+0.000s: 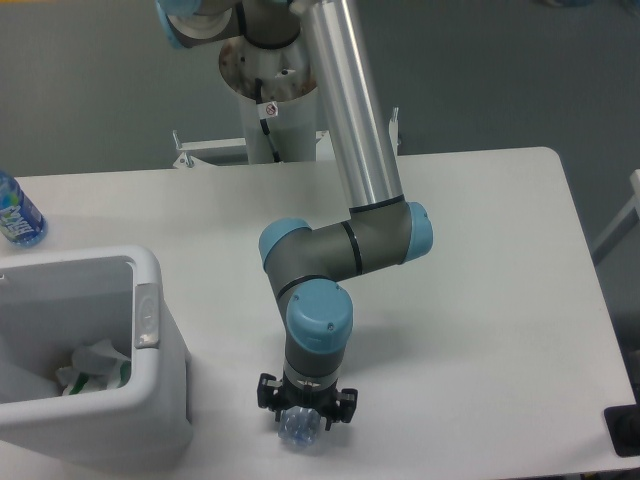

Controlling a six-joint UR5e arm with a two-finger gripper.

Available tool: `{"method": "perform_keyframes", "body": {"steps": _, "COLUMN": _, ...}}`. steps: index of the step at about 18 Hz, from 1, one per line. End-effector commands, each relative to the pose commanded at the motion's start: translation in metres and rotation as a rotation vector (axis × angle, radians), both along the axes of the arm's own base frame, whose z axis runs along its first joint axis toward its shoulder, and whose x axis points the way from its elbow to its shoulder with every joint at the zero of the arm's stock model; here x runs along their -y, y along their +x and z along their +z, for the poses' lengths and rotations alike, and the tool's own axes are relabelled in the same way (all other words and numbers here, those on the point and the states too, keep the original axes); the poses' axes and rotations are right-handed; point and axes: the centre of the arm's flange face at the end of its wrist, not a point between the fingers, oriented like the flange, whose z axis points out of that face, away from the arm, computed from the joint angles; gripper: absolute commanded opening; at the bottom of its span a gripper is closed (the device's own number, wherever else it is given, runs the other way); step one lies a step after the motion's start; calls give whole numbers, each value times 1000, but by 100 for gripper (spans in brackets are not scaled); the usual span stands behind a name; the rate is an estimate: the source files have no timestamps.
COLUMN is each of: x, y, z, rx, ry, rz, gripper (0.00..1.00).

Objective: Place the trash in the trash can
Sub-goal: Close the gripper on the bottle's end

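A crushed clear plastic bottle [299, 429], one piece of trash, lies on the white table near its front edge. My gripper [304, 414] points straight down over it with its black jaws spread to either side of the bottle, open. The arm's wrist hides most of the bottle. The other piece of trash, a crumpled white paper packet [93, 364], lies inside the trash can [150, 330], a boxy white bin at the front left, about a hand's width left of the gripper.
A blue-labelled bottle of blue liquid [16, 214] stands at the table's left edge behind the bin. The arm's base column [272, 100] rises behind the table's far edge. A black object [624, 430] sits at the front right corner.
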Motion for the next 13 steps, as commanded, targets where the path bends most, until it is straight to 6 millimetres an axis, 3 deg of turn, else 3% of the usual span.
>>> {"method": "perform_keyframes", "body": {"steps": 7, "x": 1, "y": 1, "z": 3, "rx": -2, "ry": 2, "rz": 0, "gripper": 59}}
{"method": "perform_keyframes", "body": {"steps": 13, "x": 1, "y": 1, "z": 7, "rx": -4, "ry": 5, "rz": 0, "gripper": 58}}
